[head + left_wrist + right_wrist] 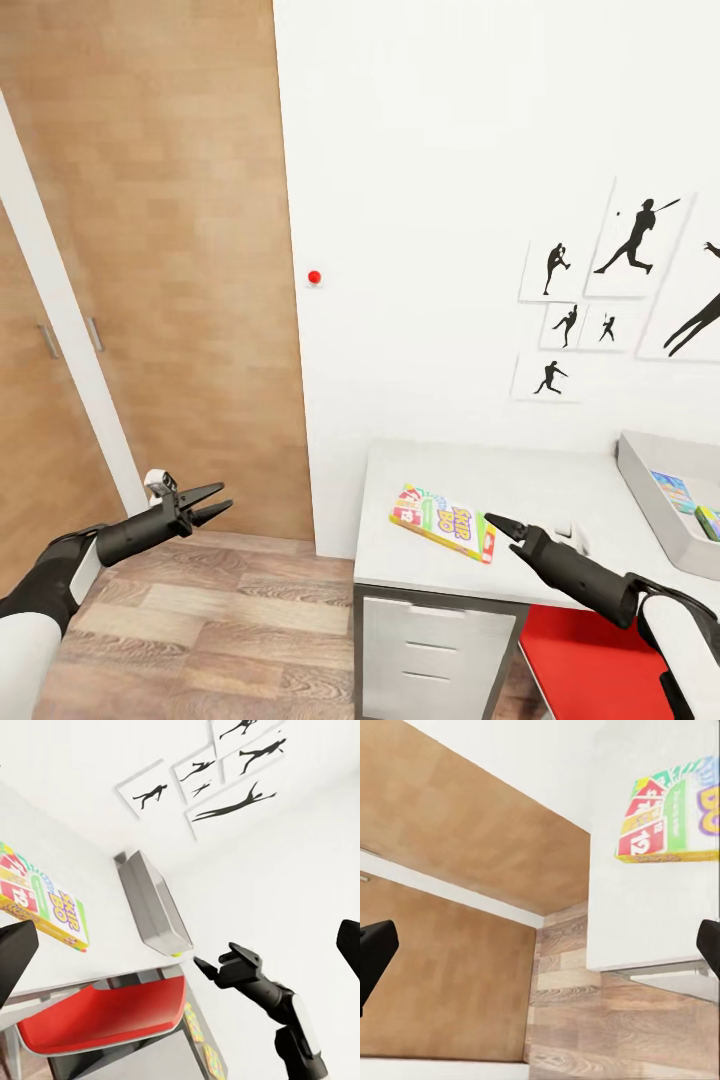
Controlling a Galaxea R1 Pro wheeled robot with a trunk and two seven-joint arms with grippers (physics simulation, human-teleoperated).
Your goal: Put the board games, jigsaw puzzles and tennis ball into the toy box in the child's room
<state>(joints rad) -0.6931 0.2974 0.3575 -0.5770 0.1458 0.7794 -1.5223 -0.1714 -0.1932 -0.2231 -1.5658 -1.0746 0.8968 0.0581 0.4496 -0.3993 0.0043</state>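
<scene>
The Skip-Bo board game [444, 521] lies flat near the table's [520, 490] front left corner, so the right pincer [497, 524], jaws apart just beside its right end, should straddle that edge, clamp firmly, then carry it to the toy box [655, 497] at the right edge.

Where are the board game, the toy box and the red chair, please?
Board game [444, 522]: head view, middle of its printed lid.
Toy box [651, 489]: head view, its grey left wall.
Red chair [97, 1018]: left wrist view, its seat.
</scene>
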